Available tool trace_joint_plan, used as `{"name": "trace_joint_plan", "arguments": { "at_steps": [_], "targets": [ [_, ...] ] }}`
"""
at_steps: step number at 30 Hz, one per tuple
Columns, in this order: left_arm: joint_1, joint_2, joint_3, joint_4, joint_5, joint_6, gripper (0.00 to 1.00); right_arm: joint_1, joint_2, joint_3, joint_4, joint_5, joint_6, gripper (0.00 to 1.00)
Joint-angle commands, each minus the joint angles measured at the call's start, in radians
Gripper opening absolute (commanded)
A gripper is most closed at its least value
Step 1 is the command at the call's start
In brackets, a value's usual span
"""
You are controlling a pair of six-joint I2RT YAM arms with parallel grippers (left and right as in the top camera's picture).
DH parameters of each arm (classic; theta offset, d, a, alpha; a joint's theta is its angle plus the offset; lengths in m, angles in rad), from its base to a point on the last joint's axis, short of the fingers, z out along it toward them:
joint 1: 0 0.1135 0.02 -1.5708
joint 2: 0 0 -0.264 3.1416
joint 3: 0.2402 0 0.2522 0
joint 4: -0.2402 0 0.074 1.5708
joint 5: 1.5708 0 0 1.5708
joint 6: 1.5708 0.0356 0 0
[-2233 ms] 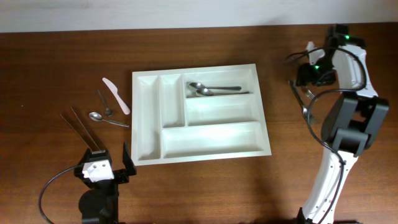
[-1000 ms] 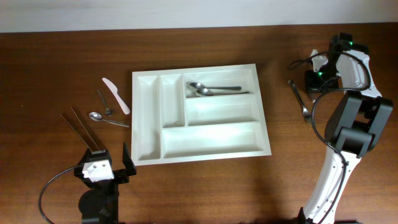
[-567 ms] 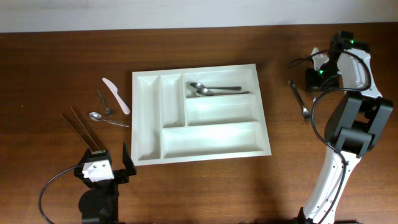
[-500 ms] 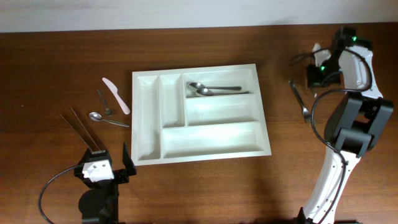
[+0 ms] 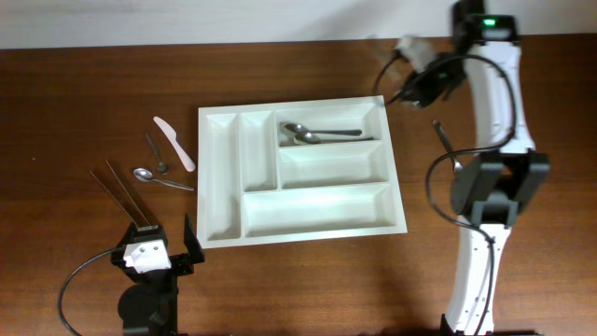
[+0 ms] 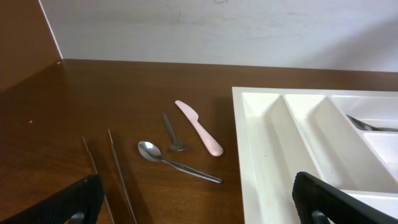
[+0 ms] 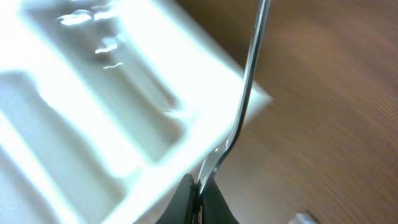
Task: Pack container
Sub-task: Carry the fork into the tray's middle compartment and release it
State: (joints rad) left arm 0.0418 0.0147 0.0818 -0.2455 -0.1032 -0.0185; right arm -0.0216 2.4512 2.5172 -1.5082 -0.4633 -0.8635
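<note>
White cutlery tray (image 5: 213, 187) flat at the middle of the brown table (image 5: 75, 84), long sides running left to right, two narrow compartments at its left end and three long ones stacked to their right; two metal spoons (image 5: 322, 133) side by side in the farthest long compartment, bowls to the left. Right gripper (image 5: 417, 91) blurred above the table just past the tray's far right corner, fingers (image 7: 214, 208) pressed together on the end of a thin metal utensil (image 7: 247, 87), kind impossible to tell, its shaft reaching up past the tray's corner in the right wrist view. Second utensil (image 5: 441, 135) loose on the wood to the right of the tray, apart from it. Left gripper (image 5: 166, 235) raised above the table at the near edge, close to the tray's near left corner, fingers (image 6: 79, 200) spread wide with nothing between them. Left of the tray and clear of it: pink plastic knife (image 5: 174, 143), small spoon (image 5: 156, 154) just beside it, larger spoon (image 5: 160, 179) a little nearer, two thin metal sticks (image 5: 123, 193) closest to the left gripper
</note>
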Motion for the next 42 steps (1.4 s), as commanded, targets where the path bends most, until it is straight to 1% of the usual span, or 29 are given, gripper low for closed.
{"name": "trace_joint_plan", "arguments": {
  "at_steps": [1, 7, 12, 19, 22, 26, 30, 37, 42],
  "targets": [
    [0.007, -0.01, -0.006, 0.003, 0.013, 0.015, 0.99, 0.07, -0.008, 0.007, -0.063, -0.077, -0.288, 0.04],
    [0.007, -0.01, -0.006, 0.003, 0.013, 0.016, 0.99, 0.147, -0.008, 0.006, -0.183, -0.076, -0.416, 0.04],
    [0.007, -0.01, -0.006, 0.003, 0.013, 0.016, 0.99, 0.165, -0.008, -0.042, -0.191, -0.076, -0.42, 0.04],
    [0.007, -0.01, -0.006, 0.003, 0.013, 0.016, 0.99, 0.166, -0.008, -0.227, -0.186, -0.08, -0.443, 0.04],
    [0.007, -0.01, -0.006, 0.003, 0.013, 0.016, 0.99, 0.166, -0.008, -0.275, -0.185, -0.097, -0.442, 0.04],
    [0.007, -0.01, -0.006, 0.003, 0.013, 0.016, 0.99, 0.166, -0.008, -0.292, -0.182, -0.132, -0.443, 0.04],
    [0.007, -0.01, -0.006, 0.003, 0.013, 0.015, 0.99, 0.166, -0.008, -0.292, -0.178, -0.131, -0.467, 0.04],
    [0.007, -0.01, -0.006, 0.003, 0.013, 0.016, 0.99, 0.166, -0.008, -0.293, -0.163, -0.131, -0.468, 0.04],
    [0.007, -0.01, -0.006, 0.003, 0.013, 0.015, 0.99, 0.166, -0.008, -0.335, -0.129, -0.13, -0.468, 0.04]
  ]
}}
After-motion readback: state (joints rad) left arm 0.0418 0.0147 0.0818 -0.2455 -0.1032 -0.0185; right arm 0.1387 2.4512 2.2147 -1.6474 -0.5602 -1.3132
